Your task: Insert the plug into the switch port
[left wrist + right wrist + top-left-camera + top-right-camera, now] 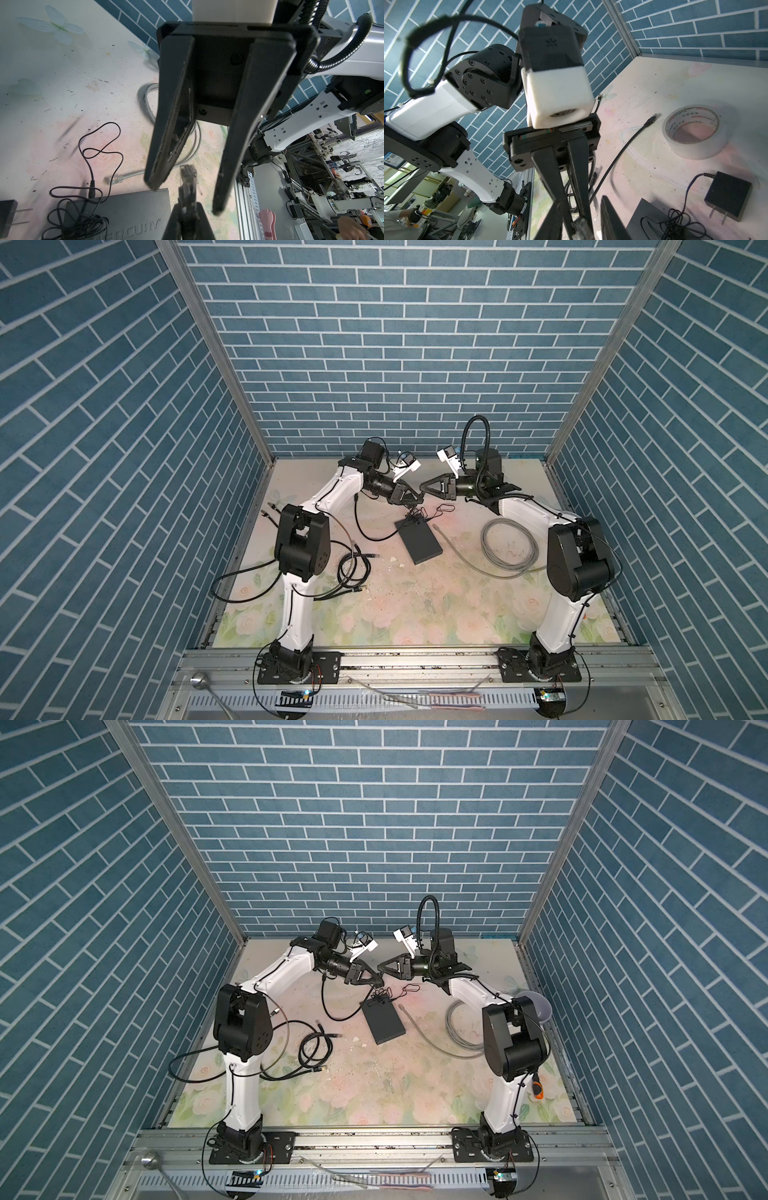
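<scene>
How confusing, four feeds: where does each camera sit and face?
Both top views: high in front, looking down at the table; left arm, right arm show.
Left wrist: on left arm, looks past left pincer, shut on the plug, at open right pincer.
Right wrist: on right arm, faces the left pincer and left arm.
Shared: both wrist views show plug, switch.

A robotics lab: a test booth with blue brick-print panels [374,344] at nine, twelve and three o'clock, an aluminium rail [415,662] at six (slotted machine-frame extrusion), and more robot benches [332,199] outside the booth
</scene>
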`<state>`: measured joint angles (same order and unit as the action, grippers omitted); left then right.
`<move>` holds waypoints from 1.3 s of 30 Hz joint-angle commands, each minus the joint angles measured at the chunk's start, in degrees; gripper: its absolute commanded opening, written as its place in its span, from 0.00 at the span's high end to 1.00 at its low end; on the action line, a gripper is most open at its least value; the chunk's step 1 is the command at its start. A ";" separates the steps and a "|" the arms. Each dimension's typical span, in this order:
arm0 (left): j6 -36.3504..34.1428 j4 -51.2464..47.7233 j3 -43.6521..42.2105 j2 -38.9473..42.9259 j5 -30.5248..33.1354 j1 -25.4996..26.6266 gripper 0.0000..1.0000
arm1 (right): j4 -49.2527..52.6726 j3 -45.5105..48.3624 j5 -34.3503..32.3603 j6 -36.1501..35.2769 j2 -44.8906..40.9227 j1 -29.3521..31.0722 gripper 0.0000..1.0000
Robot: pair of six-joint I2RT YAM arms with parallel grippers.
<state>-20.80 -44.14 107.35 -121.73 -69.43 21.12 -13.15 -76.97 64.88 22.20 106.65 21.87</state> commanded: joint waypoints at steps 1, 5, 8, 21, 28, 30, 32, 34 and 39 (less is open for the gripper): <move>-0.12 0.45 -1.03 1.41 -1.32 -0.67 0.95 | -3.15 1.74 1.65 0.87 0.71 0.28 0.70; -0.03 0.74 -1.24 1.51 -1.59 -0.65 0.95 | -3.96 1.91 1.91 1.40 0.89 0.28 0.78; 0.56 1.68 -1.58 1.49 -2.62 -0.97 0.95 | -3.99 1.99 2.44 1.45 0.87 0.33 0.81; 0.87 3.07 -2.96 2.80 -4.19 -1.36 0.96 | -7.93 2.44 1.06 4.57 2.74 0.37 0.57; -0.65 0.81 -2.23 2.46 -3.60 -1.43 0.96 | -16.34 1.83 2.35 10.93 4.78 0.10 0.60; -0.65 0.97 -2.19 2.54 -3.61 -1.46 0.96 | -17.17 1.98 3.47 11.03 4.80 0.41 0.61; -0.65 1.11 -2.11 2.55 -3.60 -1.44 0.96 | -17.34 2.30 3.97 11.03 4.79 0.61 0.61; -0.28 1.44 -1.88 2.55 -3.60 -1.61 0.96 | -17.95 2.80 4.44 11.42 4.79 0.72 0.61; 0.05 1.78 -1.83 2.57 -3.50 -1.88 0.96 | -20.83 4.45 4.81 12.83 4.53 0.81 0.62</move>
<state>-20.12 -41.91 104.68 -121.10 -71.90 19.86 -30.20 -74.37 67.72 33.26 111.02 22.35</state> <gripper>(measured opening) 0.129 0.392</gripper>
